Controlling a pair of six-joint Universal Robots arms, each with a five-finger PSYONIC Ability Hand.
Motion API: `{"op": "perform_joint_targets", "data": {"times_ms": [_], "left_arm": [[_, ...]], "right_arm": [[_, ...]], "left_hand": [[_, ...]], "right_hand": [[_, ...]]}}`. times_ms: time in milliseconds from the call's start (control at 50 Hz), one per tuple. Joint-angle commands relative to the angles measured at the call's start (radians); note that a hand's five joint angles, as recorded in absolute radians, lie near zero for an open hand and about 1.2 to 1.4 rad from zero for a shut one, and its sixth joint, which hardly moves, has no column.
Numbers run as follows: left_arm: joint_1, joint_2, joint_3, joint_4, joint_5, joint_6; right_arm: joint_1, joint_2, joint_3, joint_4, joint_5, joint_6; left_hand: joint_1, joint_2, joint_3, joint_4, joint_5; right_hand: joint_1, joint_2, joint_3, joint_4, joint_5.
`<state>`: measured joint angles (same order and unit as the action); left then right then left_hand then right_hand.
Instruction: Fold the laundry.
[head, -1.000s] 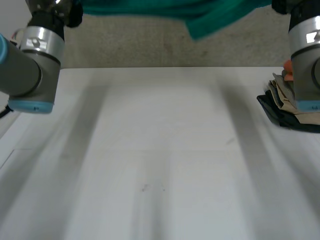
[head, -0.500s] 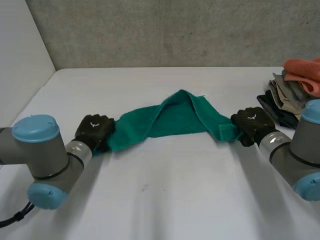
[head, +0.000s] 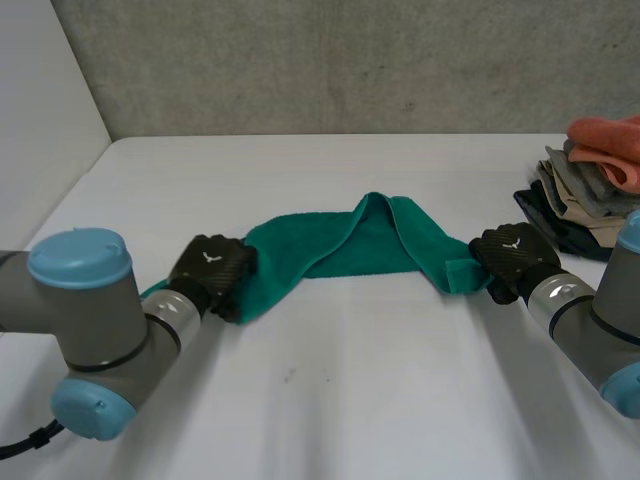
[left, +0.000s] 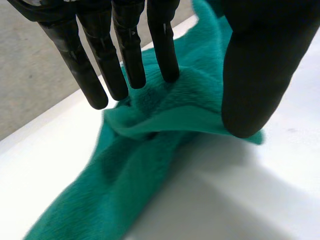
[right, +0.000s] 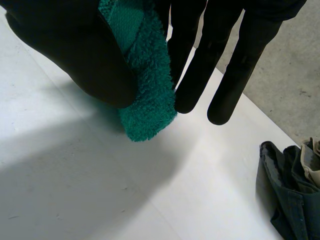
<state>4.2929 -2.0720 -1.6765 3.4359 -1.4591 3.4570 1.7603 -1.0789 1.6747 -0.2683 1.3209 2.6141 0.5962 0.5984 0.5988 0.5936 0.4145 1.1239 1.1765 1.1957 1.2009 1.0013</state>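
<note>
Green towel (head: 345, 240) lies mid-surface (head: 330, 400), long axis left-right between 2 hands, middle humped and twisted. Left hand (head: 212, 272) pinches left end, thumb against fingers; right hand (head: 512, 255) pinches right end likewise. Risks: shallow right pinch slips, dropping end; twisted hump makes fold crooked.

The left arm (head: 95, 320) and right arm (head: 590, 320) reach forward, low and wide apart. The left hand (head: 212, 272) seems to pinch the green towel (head: 340, 240) between straight fingers (left: 125, 55) and thumb; the right hand (head: 513, 255) pinches its other end likewise.
</note>
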Motion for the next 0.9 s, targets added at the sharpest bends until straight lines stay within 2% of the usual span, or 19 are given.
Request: {"op": "perform_joint_targets", "data": {"times_ms": [20, 200, 280, 340, 360, 420, 500, 520, 580, 640, 660, 700, 720, 740, 780, 800, 900], "left_arm": [[-0.041, -0.029, 0.004, 0.014, -0.003, 0.013], [-0.033, -0.154, 0.093, 0.057, -0.007, 0.031], [-0.032, -0.171, 0.112, 0.097, -0.007, 0.080], [-0.028, -0.175, 0.113, 0.144, -0.007, 0.146], [-0.022, -0.174, 0.115, 0.164, -0.007, 0.177], [-0.009, -0.168, 0.106, 0.175, -0.017, 0.205], [-0.001, -0.047, 0.060, 0.170, -0.037, 0.203], [-0.007, 0.042, 0.029, 0.172, -0.040, 0.182], [-0.012, 0.172, -0.003, 0.169, -0.043, 0.108], [-0.012, 0.335, -0.005, 0.126, -0.043, -0.031], [0.001, 0.416, 0.009, 0.061, -0.043, -0.092], [0.017, 0.493, 0.036, -0.027, -0.038, -0.137], [0.027, 0.516, 0.052, -0.059, -0.038, -0.147], [0.065, 0.556, 0.093, -0.142, -0.037, -0.153], [0.122, 0.567, 0.133, -0.219, -0.035, -0.151], [0.186, 0.570, 0.168, -0.295, -0.032, -0.151], [0.321, 0.558, 0.228, -0.446, 0.003, -0.144]], "right_arm": [[0.001, 0.001, 0.000, 0.000, 0.001, 0.000], [0.001, 0.001, 0.013, 0.001, 0.006, -0.003], [-0.001, -0.004, 0.016, 0.001, 0.008, -0.003], [-0.001, -0.024, 0.023, 0.001, 0.008, -0.003], [-0.001, -0.030, 0.026, 0.001, 0.008, -0.003], [-0.002, -0.048, 0.028, 0.006, 0.011, -0.008], [-0.002, -0.107, 0.014, 0.044, 0.018, -0.012], [-0.004, -0.128, 0.010, 0.056, 0.018, -0.014], [-0.002, -0.226, -0.015, 0.128, 0.018, -0.022], [-0.007, -0.320, -0.081, 0.240, 0.018, -0.055], [-0.010, -0.344, -0.102, 0.271, 0.018, -0.066], [-0.050, -0.412, -0.179, 0.372, 0.018, -0.097], [-0.073, -0.436, -0.212, 0.414, 0.018, -0.107], [-0.093, -0.452, -0.237, 0.443, 0.018, -0.114], [-0.148, -0.493, -0.321, 0.536, 0.012, -0.133], [-0.157, -0.499, -0.343, 0.556, 0.011, -0.138], [-0.193, -0.489, -0.417, 0.644, 0.008, -0.147]], "left_hand": [[0.034, 0.032, 0.032, 0.037, 0.041], [0.043, 0.041, 0.040, 0.046, 0.050], [0.093, 0.090, 0.090, 0.095, 0.100], [0.508, 0.506, 0.506, 0.511, 0.515], [0.797, 0.795, 0.795, 0.800, 0.804], [0.800, 0.798, 0.797, 0.803, 0.807], [0.800, 0.798, 0.797, 0.803, 0.807], [0.800, 0.798, 0.797, 0.803, 0.807], [0.800, 0.798, 0.797, 0.803, 0.807], [0.800, 0.798, 0.797, 0.803, 0.807], [0.800, 0.798, 0.797, 0.803, 0.807], [0.800, 0.798, 0.797, 0.803, 0.807], [0.800, 0.798, 0.797, 0.803, 0.807], [0.800, 0.798, 0.797, 0.803, 0.807], [0.800, 0.798, 0.797, 0.803, 0.807], [0.800, 0.798, 0.797, 0.803, 0.807], [0.800, 0.798, 0.797, 0.803, 0.807]], "right_hand": [[0.272, 0.220, 0.201, 0.195, 0.220], [0.272, 0.220, 0.201, 0.195, 0.220], [0.272, 0.220, 0.201, 0.195, 0.220], [0.272, 0.220, 0.201, 0.195, 0.220], [0.272, 0.220, 0.201, 0.195, 0.220], [0.272, 0.220, 0.201, 0.195, 0.220], [0.272, 0.220, 0.201, 0.195, 0.220], [0.272, 0.220, 0.201, 0.195, 0.220], [0.272, 0.220, 0.201, 0.195, 0.220], [0.272, 0.220, 0.201, 0.195, 0.220], [0.272, 0.220, 0.201, 0.195, 0.220], [0.272, 0.220, 0.201, 0.195, 0.220], [0.272, 0.220, 0.201, 0.195, 0.220], [0.272, 0.220, 0.201, 0.195, 0.220], [0.272, 0.220, 0.201, 0.195, 0.220], [0.272, 0.220, 0.201, 0.195, 0.220], [0.272, 0.220, 0.201, 0.195, 0.220]]}}
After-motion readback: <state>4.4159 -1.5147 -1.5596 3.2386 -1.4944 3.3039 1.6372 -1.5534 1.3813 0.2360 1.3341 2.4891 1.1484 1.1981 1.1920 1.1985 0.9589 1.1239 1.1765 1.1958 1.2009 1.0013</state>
